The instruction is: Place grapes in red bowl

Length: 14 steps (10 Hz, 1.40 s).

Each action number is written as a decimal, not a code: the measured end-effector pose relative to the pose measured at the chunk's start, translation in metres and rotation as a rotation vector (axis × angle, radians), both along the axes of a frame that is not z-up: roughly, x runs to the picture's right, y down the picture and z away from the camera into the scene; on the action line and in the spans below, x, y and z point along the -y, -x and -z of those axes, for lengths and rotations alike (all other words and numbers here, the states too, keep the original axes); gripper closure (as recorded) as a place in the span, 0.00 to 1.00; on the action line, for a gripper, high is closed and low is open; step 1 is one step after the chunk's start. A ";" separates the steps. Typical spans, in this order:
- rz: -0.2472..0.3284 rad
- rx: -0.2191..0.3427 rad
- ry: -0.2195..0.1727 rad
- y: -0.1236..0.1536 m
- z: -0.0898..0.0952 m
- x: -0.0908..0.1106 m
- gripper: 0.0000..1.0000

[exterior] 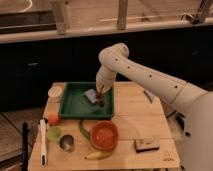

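Hovering over the green tray (75,107), my gripper (100,93) is clenched on the grapes (101,100), which dangle well above the tray floor beside a blue sponge (91,95), clear for carrying to the red bowl (104,135) nearby.

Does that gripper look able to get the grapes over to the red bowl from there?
Probably yes. The gripper hangs over the green tray at the grapes; the red bowl sits just beyond, uncovered.

Green tray (75,107); red bowl (104,135); white gripper (100,92)
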State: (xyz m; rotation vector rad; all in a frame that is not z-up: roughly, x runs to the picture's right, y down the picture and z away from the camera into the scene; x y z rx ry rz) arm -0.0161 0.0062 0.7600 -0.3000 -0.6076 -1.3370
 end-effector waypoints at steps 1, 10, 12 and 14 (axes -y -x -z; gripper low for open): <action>0.025 0.009 0.012 0.002 0.008 -0.001 0.97; 0.169 0.038 0.123 0.005 0.053 -0.028 0.97; 0.182 0.037 0.135 0.002 0.064 -0.039 0.97; 0.183 0.033 0.146 -0.003 0.072 -0.051 0.97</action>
